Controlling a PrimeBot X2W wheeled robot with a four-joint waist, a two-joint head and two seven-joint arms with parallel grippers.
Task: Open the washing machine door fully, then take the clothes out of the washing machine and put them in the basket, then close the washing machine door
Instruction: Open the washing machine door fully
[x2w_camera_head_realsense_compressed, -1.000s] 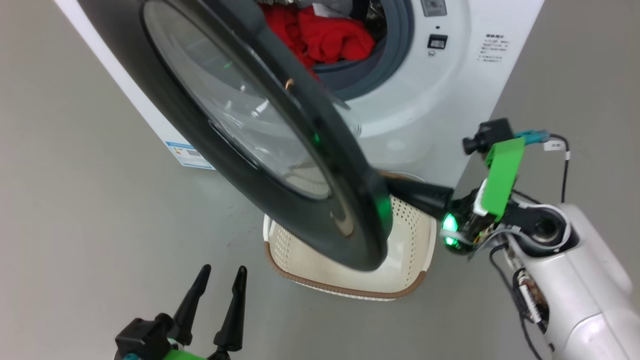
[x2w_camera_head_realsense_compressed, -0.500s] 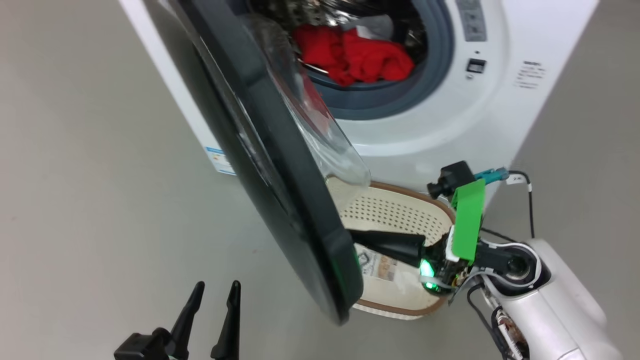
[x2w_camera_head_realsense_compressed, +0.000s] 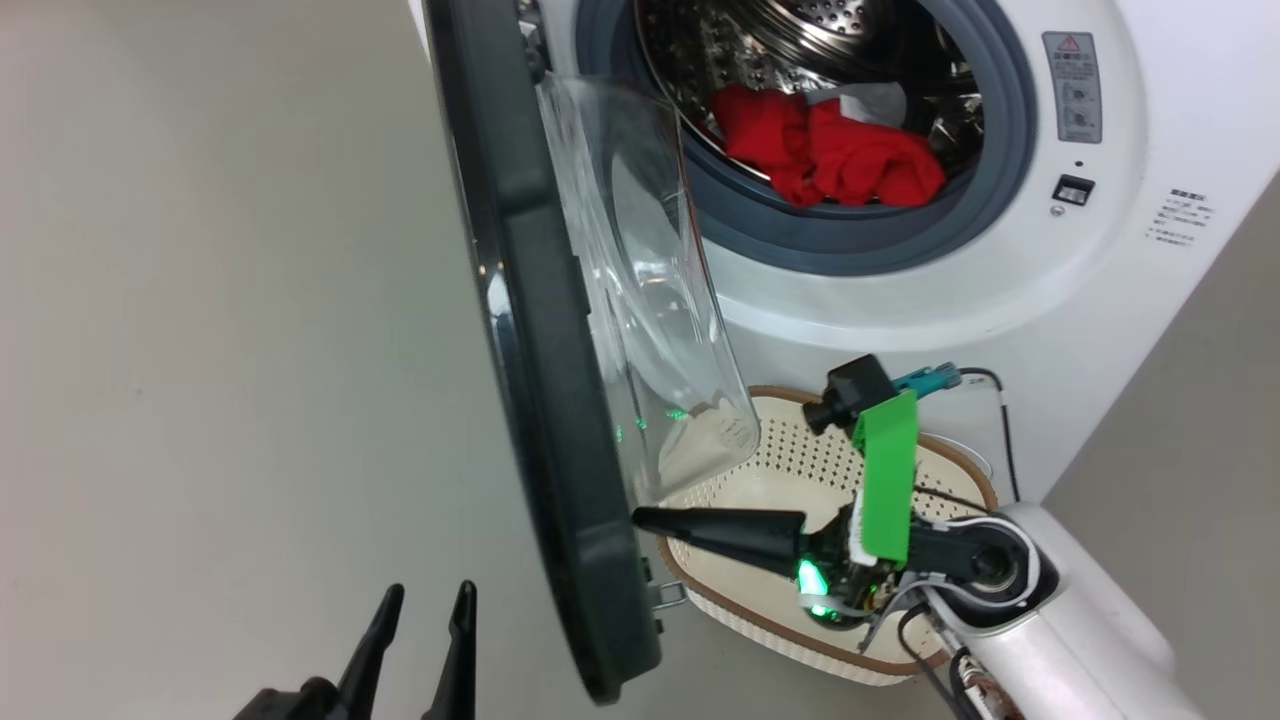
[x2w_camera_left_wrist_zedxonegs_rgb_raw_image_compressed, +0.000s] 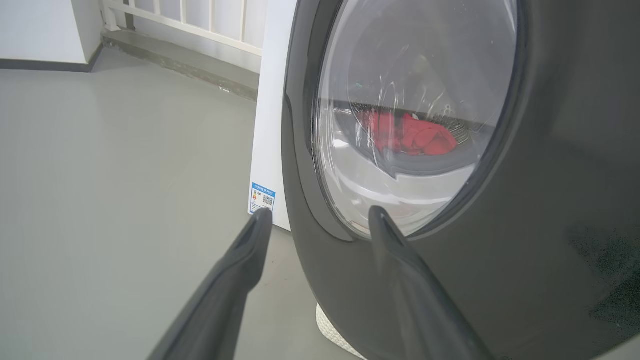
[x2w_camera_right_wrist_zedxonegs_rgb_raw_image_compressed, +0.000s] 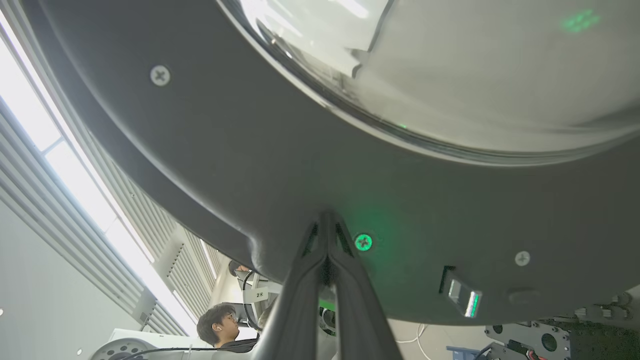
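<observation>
The large, round, glossy black-rimmed washing machine door (x2w_camera_head_realsense_compressed: 540, 400) stands edge-on in the head view, swung out roughly square to the front of the big white front-loading washing machine (x2w_camera_head_realsense_compressed: 1000, 300), so it looks only part open. The right gripper (x2w_camera_head_realsense_compressed: 640, 518), its two long dark fingers pressed together into one point, touches the inner side of the dark rim close to the free edge, just above the small metal latch (x2w_camera_head_realsense_compressed: 668, 596); the right wrist view shows the same closed tip (x2w_camera_right_wrist_zedxonegs_rgb_raw_image_compressed: 327, 216) against the rim below the bulging clear glass bowl (x2w_camera_right_wrist_zedxonegs_rgb_raw_image_compressed: 450, 65). The step in hand appears to be pushing the door the rest of the way open. It goes best if the tip stays on the firm rim far from the hinge, follows the door's arc, and avoids sliding onto the smooth glass. The left gripper (x2w_camera_head_realsense_compressed: 430, 590), fingers apart and holding nothing, sits low near the door's outer face (x2w_camera_left_wrist_zedxonegs_rgb_raw_image_compressed: 500, 250) and may need to move aside. The bright red soft clothes (x2w_camera_head_realsense_compressed: 830, 155) lie inside the steel drum. The small cream-white perforated plastic basket (x2w_camera_head_realsense_compressed: 790, 460) with a brown rim sits on the floor before the machine, beneath the right arm
</observation>
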